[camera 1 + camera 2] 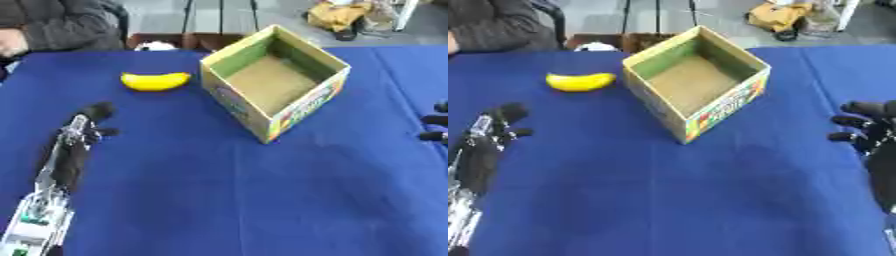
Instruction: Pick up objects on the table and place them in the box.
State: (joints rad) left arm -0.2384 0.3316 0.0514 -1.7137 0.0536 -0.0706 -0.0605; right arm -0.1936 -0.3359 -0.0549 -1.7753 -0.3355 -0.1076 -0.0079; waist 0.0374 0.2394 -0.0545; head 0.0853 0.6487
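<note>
A yellow banana lies on the blue table, just left of an open cardboard box whose inside shows nothing. My left hand hovers over the cloth below and left of the banana, apart from it, fingers relaxed and holding nothing. At the right edge my right hand is over the table, well right of the box, its fingers spread and holding nothing.
A person in a dark jacket sits at the far left edge, not touching the objects. A small white thing lies beyond the table's far edge. A yellow bag sits on the floor behind.
</note>
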